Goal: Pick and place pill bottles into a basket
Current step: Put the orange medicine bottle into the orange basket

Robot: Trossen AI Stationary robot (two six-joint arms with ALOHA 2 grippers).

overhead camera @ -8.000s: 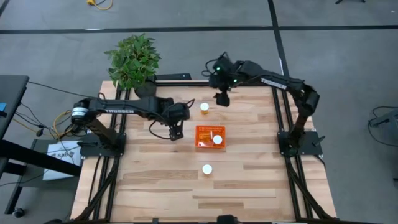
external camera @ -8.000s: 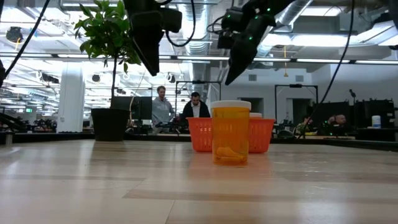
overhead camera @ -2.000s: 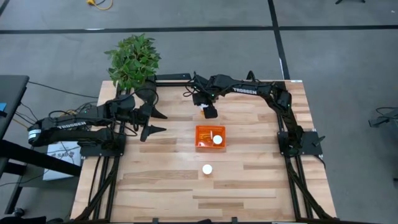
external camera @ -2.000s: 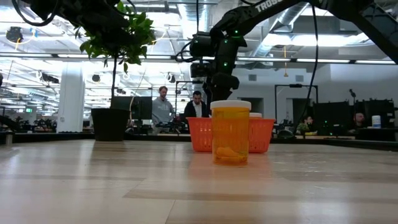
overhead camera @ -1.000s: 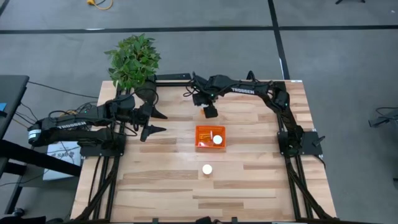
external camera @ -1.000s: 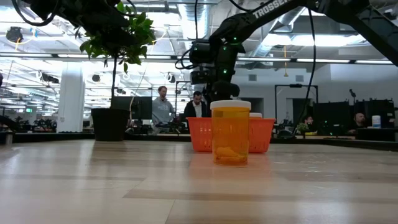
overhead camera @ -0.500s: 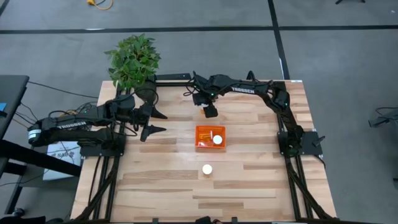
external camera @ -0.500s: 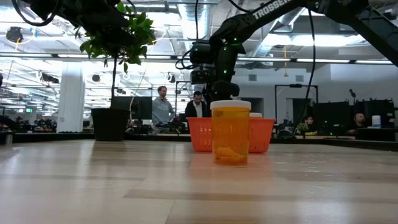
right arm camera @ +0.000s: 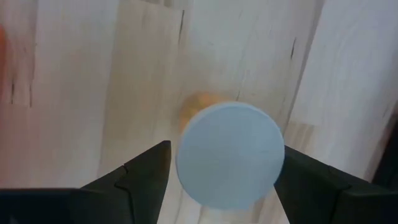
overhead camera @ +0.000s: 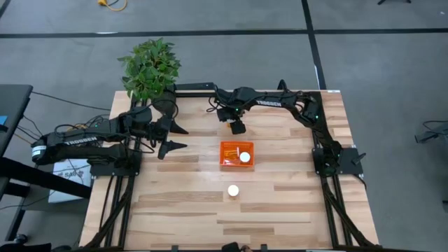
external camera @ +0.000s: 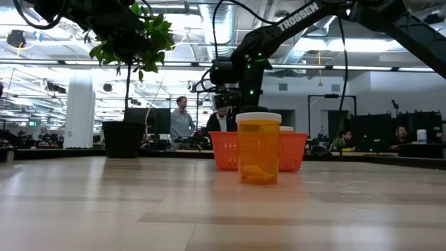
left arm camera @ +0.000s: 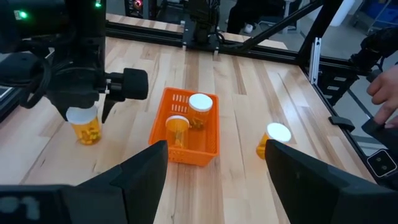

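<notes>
My right pincer (right arm camera: pixel 217 180) stands directly over a pill bottle (right arm camera: pixel 230 154), its white cap filling the gap between my two fingers. The jaws are spread a little wider than the cap and I cannot see them pressing on it, so I judge nothing is gripped yet. The orange basket (overhead camera: pixel 227 148) sits just beyond this bottle toward the table's middle, with two bottles already inside (left arm camera: pixel 200 103); a fourth bottle (overhead camera: pixel 233 190) stands alone farther past the basket. My left pincer (left arm camera: pixel 214 171) waits well back at its own side of the table, fingers apart and empty.

The margin on each side of the cap looks thin. If I come down off-centre, a fingertip could land on the cap's edge and tip the bottle over, and a toppled cylinder would likely roll. Closing too high on the cap could also let it slip out during the lift.

The high view hides this bottle under my wrist. The left wrist view shows it standing upright below my right pincer. The low view is dominated by the lone near bottle (external camera: pixel 258 148).
</notes>
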